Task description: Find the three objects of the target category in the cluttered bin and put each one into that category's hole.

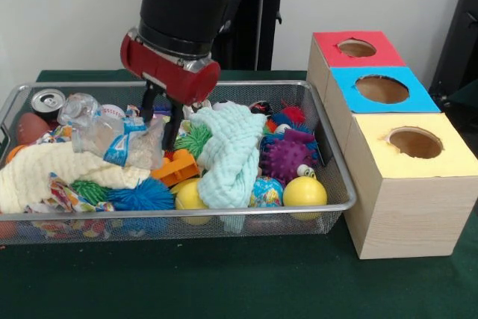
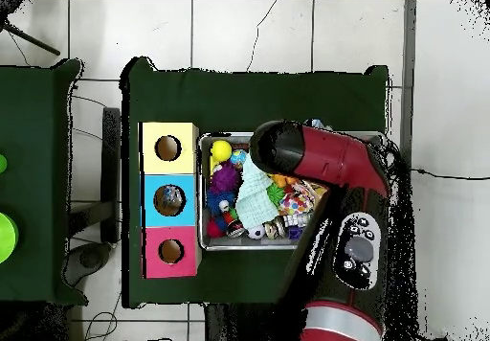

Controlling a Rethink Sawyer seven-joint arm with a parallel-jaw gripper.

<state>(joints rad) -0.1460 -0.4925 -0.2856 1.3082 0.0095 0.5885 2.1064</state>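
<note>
Down in the bin (image 1: 340,184), the gripper (image 1: 165,121) hangs with its fingers a narrow gap apart, holding nothing, at the right end of a clear bottle (image 1: 112,136) lying left of centre (partly on a cream cloth (image 1: 52,173)). Closing here should grip the crumpled bottle instead of the mint cloth.

Gripper (image 1: 165,121) tips buried behind bottle (image 1: 112,138) and toys; bin (image 2: 205,192) mostly under the arm (image 2: 330,165) overhead.

Red and black arm (image 1: 183,16) with thick cylindrical black wrist, red collar
</note>
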